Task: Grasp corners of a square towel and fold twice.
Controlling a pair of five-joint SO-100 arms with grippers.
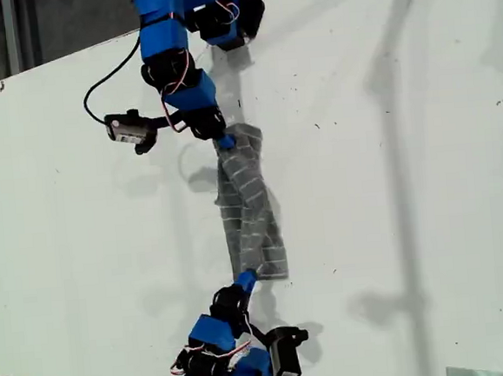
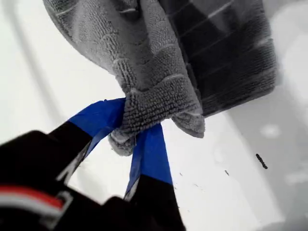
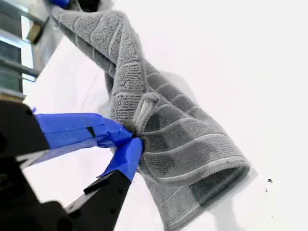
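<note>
Dark grey soft-cloth towel (image 1: pixel 249 210) with thin pale stripes hangs twisted into a long rope over the middle of a flat white table (image 1: pixel 408 184), stretched between two blue arms, one at the exterior view's top edge and one at its bottom edge. The table is bare and matt, marked with small dark specks. A dim room shows past its edge at the exterior view's top left. The first wrist view alone shows my first gripper (image 2: pixel 130 130) with its blue-taped fingers pinching a bunched corner (image 2: pixel 120 139). The second wrist view alone shows my second gripper (image 3: pixel 134 139) pressed onto a fold, with the twist running away from it.
</note>
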